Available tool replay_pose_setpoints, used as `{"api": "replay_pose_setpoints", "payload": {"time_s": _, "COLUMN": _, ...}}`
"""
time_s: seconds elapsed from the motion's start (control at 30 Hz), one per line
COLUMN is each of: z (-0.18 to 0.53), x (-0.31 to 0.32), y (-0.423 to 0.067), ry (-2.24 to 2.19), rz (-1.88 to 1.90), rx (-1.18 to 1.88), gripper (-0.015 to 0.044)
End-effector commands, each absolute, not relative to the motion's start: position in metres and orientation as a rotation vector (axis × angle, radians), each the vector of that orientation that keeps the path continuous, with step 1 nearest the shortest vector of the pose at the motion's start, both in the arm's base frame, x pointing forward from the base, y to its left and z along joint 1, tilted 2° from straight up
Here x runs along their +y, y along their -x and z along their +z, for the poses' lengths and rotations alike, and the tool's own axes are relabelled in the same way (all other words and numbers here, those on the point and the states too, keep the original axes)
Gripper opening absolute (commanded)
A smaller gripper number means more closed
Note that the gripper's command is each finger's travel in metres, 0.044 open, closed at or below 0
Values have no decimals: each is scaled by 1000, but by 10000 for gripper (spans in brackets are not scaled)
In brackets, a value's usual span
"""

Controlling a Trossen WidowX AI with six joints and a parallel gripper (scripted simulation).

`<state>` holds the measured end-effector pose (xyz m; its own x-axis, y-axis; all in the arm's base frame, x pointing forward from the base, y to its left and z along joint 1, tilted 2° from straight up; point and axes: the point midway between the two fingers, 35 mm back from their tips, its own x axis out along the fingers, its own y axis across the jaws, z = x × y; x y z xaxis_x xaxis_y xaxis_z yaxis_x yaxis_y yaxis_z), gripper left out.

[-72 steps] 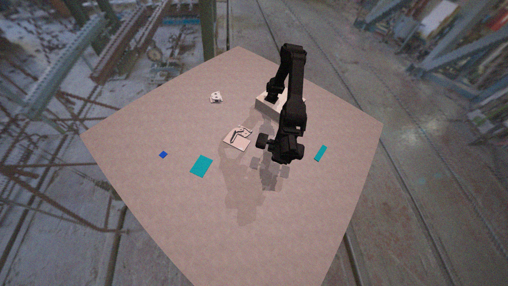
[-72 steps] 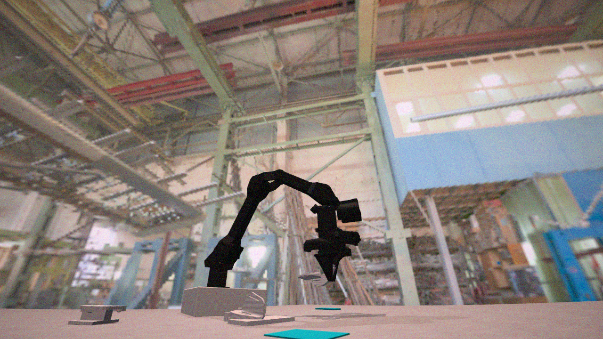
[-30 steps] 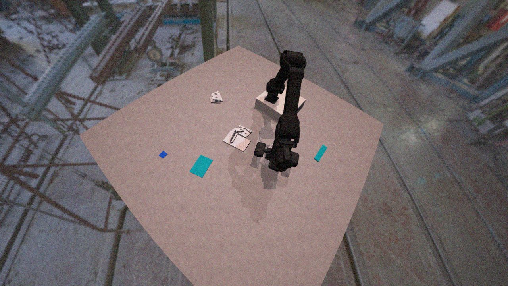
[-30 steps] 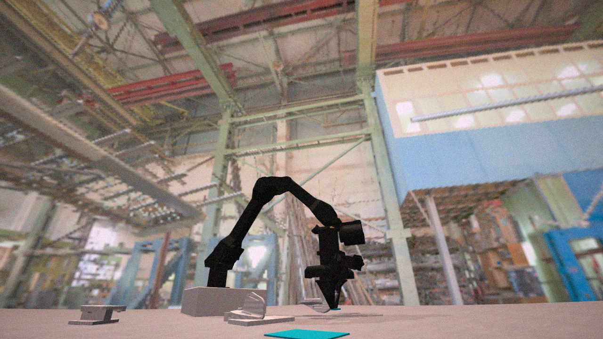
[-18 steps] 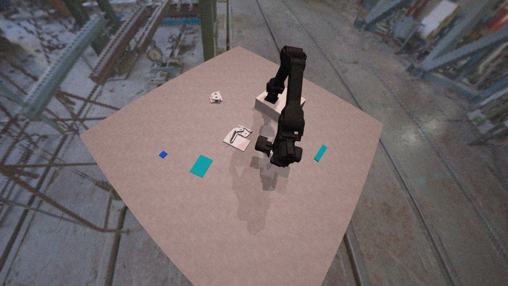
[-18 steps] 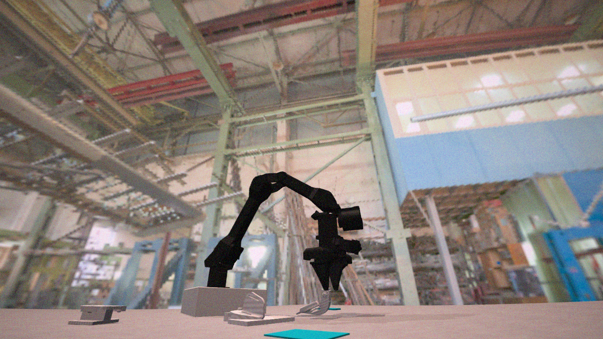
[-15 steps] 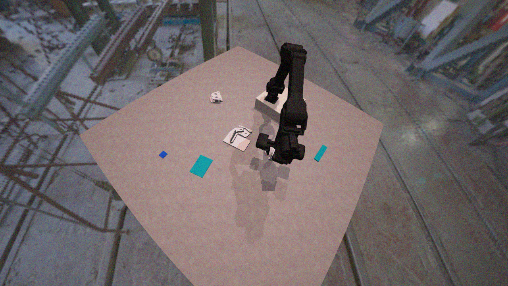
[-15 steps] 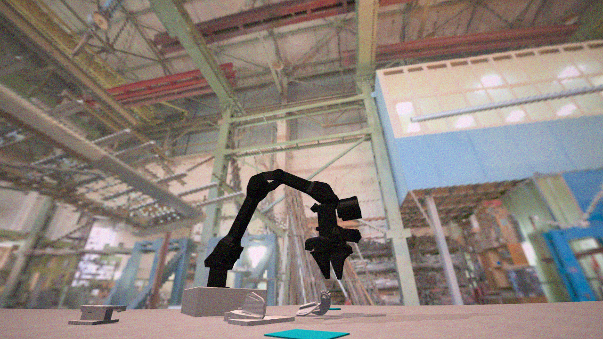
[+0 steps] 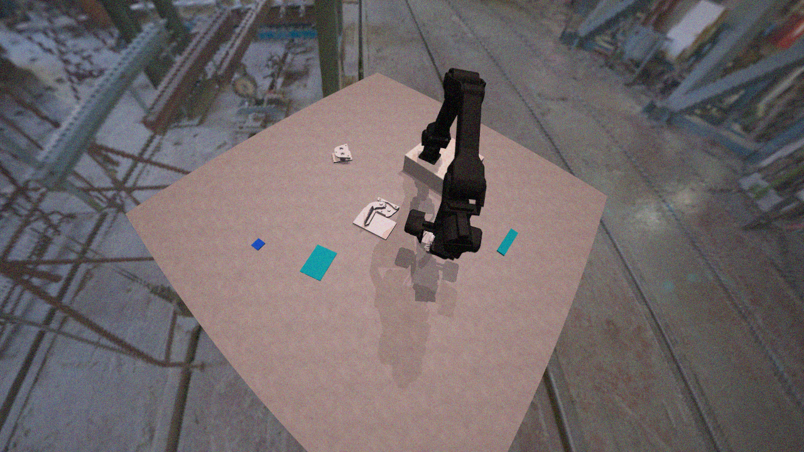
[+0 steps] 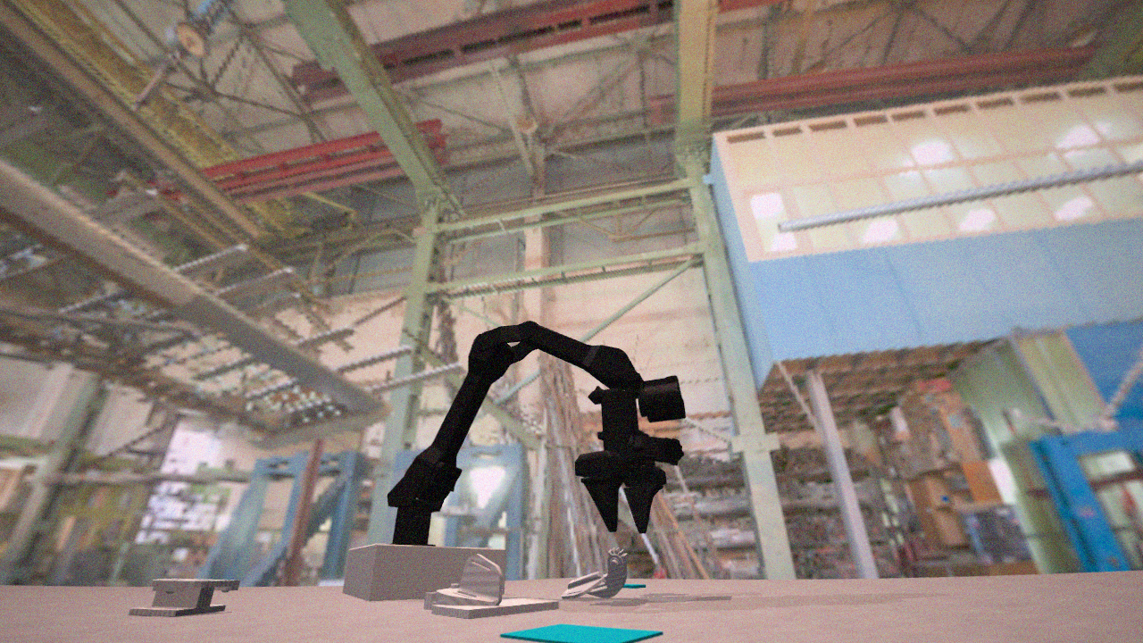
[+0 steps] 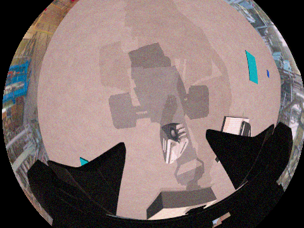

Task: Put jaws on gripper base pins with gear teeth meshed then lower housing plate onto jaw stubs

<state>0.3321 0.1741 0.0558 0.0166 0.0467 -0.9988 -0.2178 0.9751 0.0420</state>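
Note:
My gripper is open and empty, pointing down; its fingertips are hidden in the top view. Just below it a loose white toothed jaw sits tilted near the table surface, apart from the fingers. The white gripper base lies left of the hand in the top view. One jaw stands on it; tooth mesh and pin seating are too small to judge. The housing plate rests on a small stand at the back left.
A teal rectangle lies near the base, with a small blue square farther left. A narrower teal strip lies right of the hand. The arm stands on a pale block.

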Motion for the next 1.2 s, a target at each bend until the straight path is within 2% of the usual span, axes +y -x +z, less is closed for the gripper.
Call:
{"api": "replay_pose_setpoints", "payload": {"time_s": 0.0, "z": 55, "x": 174, "y": -332, "ry": 141, "rz": 206, "rx": 1544, "gripper": 440}}
{"api": "replay_pose_setpoints", "payload": {"time_s": 1.1, "z": 55, "x": 174, "y": -332, "ry": 141, "rz": 206, "rx": 1544, "gripper": 440}}
{"api": "replay_pose_setpoints", "payload": {"time_s": 1.17, "z": 55, "x": 167, "y": -334, "ry": 128, "rz": 192, "rx": 1545, "gripper": 387}}
